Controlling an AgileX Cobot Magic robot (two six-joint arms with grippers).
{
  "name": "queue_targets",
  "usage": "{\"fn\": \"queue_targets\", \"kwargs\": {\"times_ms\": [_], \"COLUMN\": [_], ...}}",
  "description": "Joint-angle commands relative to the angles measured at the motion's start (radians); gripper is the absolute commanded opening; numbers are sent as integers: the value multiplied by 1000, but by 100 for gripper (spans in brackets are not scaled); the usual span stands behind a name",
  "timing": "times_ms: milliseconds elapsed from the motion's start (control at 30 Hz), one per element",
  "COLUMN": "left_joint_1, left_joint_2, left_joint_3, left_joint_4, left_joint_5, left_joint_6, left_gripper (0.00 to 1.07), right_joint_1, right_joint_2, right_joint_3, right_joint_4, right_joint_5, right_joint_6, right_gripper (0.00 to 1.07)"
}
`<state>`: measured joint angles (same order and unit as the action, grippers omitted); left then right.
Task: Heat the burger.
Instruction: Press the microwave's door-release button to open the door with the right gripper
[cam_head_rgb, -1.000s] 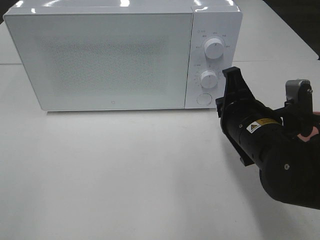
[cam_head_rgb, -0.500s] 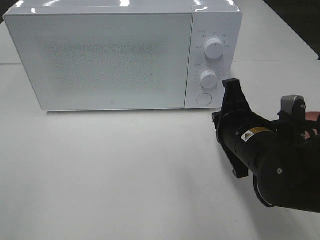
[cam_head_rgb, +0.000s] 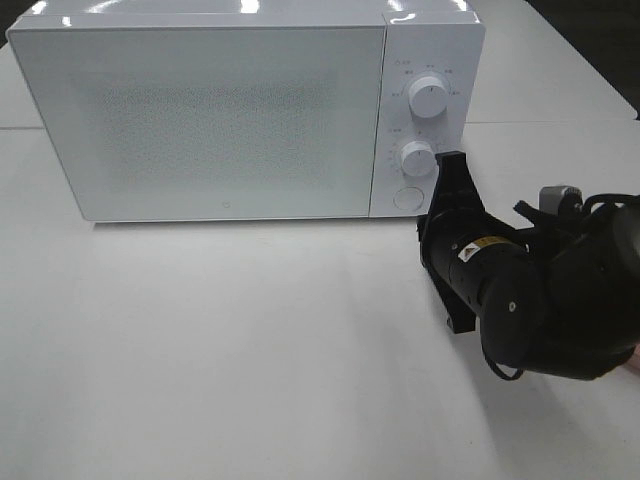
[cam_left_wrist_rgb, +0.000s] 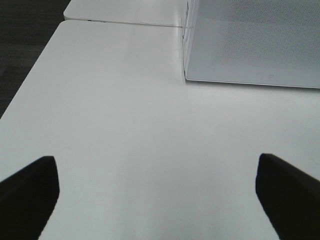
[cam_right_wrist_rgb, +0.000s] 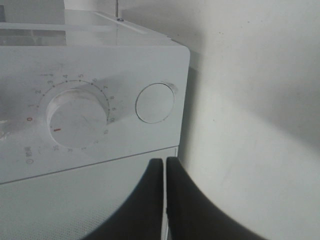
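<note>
The burger is out of view. The white microwave (cam_head_rgb: 230, 110) stands at the back of the table with its door closed. It has two dials and a round door button (cam_head_rgb: 406, 198), which also shows in the right wrist view (cam_right_wrist_rgb: 155, 102). My right gripper (cam_head_rgb: 447, 172) is shut and empty, its fingertips (cam_right_wrist_rgb: 165, 164) pressed together just in front of the control panel, close to the lower dial (cam_right_wrist_rgb: 77, 112) and the button. My left gripper (cam_left_wrist_rgb: 157, 195) is open and empty, high over the bare table, back from the microwave's left front corner (cam_left_wrist_rgb: 186, 75).
The white table (cam_head_rgb: 220, 340) spreads out in front of the microwave. My bulky black right arm (cam_head_rgb: 540, 300) fills the right side of the exterior view. A second table adjoins at the back (cam_left_wrist_rgb: 125, 10).
My right arm has swung left and lowered, bringing its wrist nearer the microwave's control panel. The gripper stays shut by the lower dial and button. The microwave has not moved.
</note>
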<state>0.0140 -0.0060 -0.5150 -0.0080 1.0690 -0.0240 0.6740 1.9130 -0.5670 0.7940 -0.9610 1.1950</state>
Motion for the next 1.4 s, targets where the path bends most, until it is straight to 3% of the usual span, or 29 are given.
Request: {"fn": "queue_targets", "kwargs": {"times_ms": [33,333,833,1400], "left_joint_1": [-3,-3,-3,-3], "left_joint_2": [-22,-22,-22,-22], "left_joint_3": [0,0,0,0], "left_joint_4": [-2,-2,-2,-2], "left_joint_5": [-1,-1,-1,-1], "left_joint_6": [-1,-1,-1,-1], "left_gripper": [103,103,103,103], "right_joint_1": [-36,-116,-192,-197], "right_joint_2": [24,113,177,242], "right_joint_3": [-35,-106,-215,-249], "right_joint_4": [-54,-160,-227,-246], "right_joint_5": [-6,19,60,17], "right_joint_6": [14,108,127,175], "right_gripper": [0,0,0,0]}}
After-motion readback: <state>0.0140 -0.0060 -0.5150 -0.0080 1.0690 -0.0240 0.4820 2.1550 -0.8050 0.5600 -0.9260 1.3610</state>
